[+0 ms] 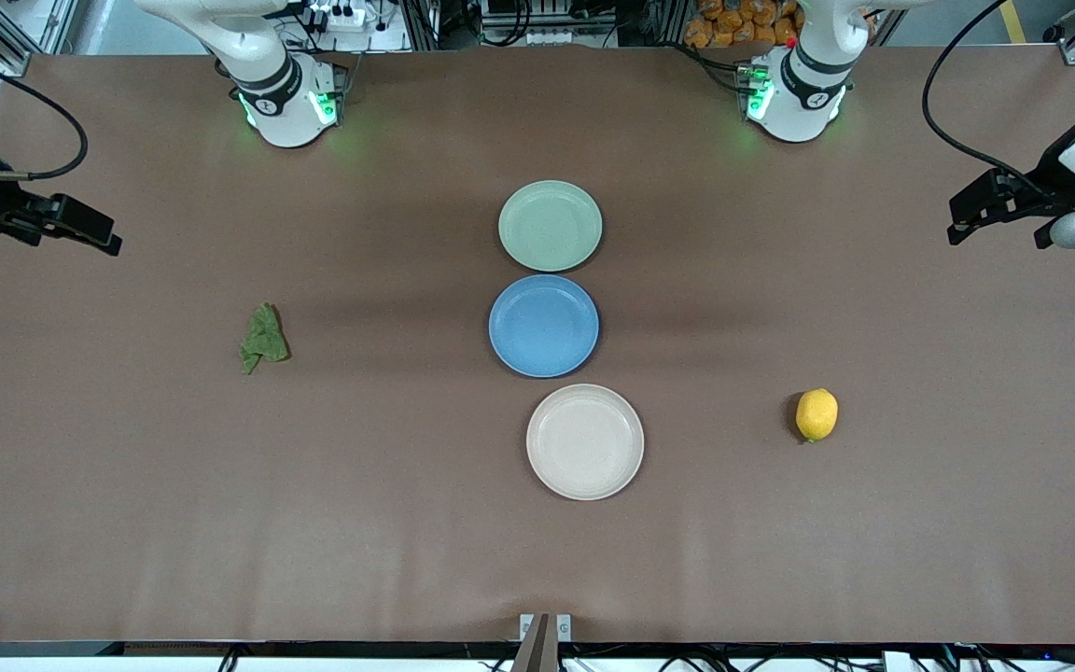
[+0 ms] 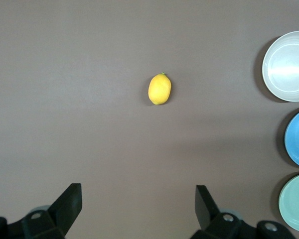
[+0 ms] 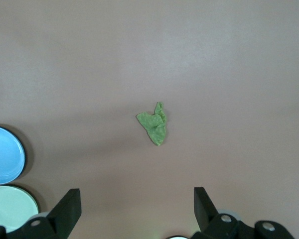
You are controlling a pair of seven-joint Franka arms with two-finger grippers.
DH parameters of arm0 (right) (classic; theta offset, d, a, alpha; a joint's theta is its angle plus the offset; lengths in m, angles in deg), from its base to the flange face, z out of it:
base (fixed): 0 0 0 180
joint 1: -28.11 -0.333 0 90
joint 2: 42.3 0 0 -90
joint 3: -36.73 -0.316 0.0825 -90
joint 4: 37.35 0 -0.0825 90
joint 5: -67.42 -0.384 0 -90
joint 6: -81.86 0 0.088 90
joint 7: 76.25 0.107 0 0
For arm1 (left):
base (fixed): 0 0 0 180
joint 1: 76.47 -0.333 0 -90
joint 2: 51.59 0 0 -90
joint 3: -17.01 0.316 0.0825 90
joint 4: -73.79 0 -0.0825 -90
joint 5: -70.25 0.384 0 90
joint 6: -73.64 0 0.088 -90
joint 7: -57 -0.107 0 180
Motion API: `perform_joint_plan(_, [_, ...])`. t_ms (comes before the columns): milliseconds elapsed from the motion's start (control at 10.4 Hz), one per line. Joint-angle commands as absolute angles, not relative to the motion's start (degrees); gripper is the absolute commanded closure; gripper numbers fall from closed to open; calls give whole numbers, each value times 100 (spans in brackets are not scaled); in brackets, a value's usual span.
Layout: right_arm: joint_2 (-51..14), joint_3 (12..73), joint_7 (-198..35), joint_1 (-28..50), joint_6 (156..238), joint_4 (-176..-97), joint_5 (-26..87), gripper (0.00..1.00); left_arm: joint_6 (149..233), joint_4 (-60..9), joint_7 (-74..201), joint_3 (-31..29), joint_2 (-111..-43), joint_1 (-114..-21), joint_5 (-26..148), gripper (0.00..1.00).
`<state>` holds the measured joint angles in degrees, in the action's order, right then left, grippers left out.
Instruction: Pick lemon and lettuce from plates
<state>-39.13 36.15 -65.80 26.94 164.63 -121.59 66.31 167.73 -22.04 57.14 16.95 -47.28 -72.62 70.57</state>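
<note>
The lemon (image 1: 816,413) lies on the bare table toward the left arm's end, apart from the beige plate (image 1: 584,441); it also shows in the left wrist view (image 2: 160,89). The lettuce (image 1: 263,339) lies on the bare table toward the right arm's end, level with the blue plate; it also shows in the right wrist view (image 3: 153,124). The mint green plate (image 1: 550,226) and the beige plate are both empty. My left gripper (image 1: 967,219) (image 2: 138,191) is open and empty, high over the table's edge. My right gripper (image 1: 94,231) (image 3: 137,194) is open and empty at the other end.
An empty blue plate (image 1: 543,326) sits between the mint and beige plates in a line down the table's middle. The brown table (image 1: 407,523) stretches wide around the lemon and the lettuce. The bases of two other arms stand at the back edge.
</note>
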Motion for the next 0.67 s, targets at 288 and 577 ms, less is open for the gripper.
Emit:
perform_joint_plan(288, [-3887, 3568, -6623, 2741, 16544, -12128, 6637, 0, 16689, -2157, 5717, 1692, -4728, -7287, 7025, 0])
perform_joint_plan(577, [-3878, 3568, -6631, 2741, 16544, -12137, 6637, 0, 16698, -2157, 5717, 1692, -4728, -7287, 7025, 0])
